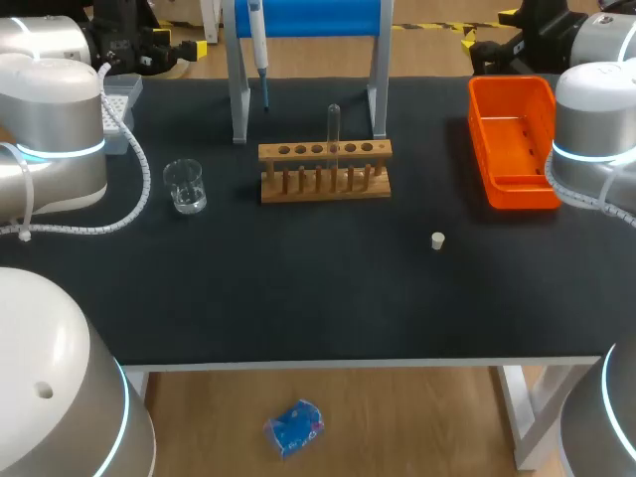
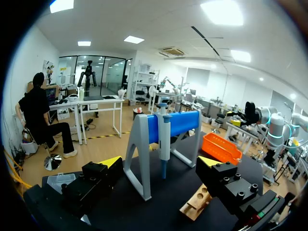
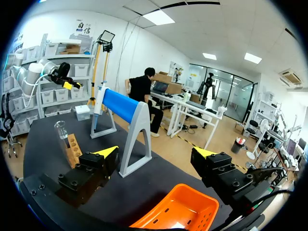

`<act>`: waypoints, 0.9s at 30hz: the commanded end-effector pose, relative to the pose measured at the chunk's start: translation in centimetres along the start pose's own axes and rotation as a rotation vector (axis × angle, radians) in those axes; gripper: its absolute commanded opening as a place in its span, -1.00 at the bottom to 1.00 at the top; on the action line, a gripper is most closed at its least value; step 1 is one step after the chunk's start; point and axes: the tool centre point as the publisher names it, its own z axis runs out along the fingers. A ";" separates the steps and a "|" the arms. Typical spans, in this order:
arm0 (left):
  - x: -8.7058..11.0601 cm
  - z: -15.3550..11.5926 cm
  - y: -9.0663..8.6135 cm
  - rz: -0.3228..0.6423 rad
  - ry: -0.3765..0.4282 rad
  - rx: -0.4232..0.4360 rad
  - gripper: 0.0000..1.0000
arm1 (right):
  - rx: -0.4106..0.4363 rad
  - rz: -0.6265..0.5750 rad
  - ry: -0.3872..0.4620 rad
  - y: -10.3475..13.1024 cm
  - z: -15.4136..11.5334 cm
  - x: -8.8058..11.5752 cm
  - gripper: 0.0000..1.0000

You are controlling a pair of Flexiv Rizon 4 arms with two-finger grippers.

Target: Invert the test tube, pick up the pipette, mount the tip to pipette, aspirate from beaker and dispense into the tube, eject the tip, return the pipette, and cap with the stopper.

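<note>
Both pincers apart and empty: left pincer (image 2: 161, 161), right pincer (image 3: 156, 153). Tube (image 1: 333, 127) upright in rack (image 1: 325, 171), 12 o'clock from the middle of the counter (image 1: 298, 298); stopper (image 1: 437, 240) at 3 o'clock. Likely step: invert tube. Grip above rack, lift straight clear before flipping.

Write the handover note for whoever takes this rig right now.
Left gripper: open, empty, off the table's left side.
Right gripper: open, empty, by the orange bin.
Test tube stands in the wooden rack; I cannot tell which end is up.
Pipette hangs on its stand, no arm at it.
Beaker sits left of the rack, tip box at the far left.
Stopper lies loose on the table, right of the rack.
Done: nothing certain.
Left: check the tube, then every pipette step and capping.
</note>
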 end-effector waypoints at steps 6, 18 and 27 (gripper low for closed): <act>0.0 0.0 0.1 0.001 -0.002 0.004 1.00 | -0.001 0.000 0.000 0.0 0.0 0.0 1.00; 0.1 0.0 0.1 0.015 0.013 0.010 1.00 | -0.003 0.006 0.005 0.0 0.0 0.0 1.00; 1.5 0.3 -0.3 0.126 0.180 0.054 1.00 | -0.102 0.050 0.167 0.9 -1.0 1.4 1.00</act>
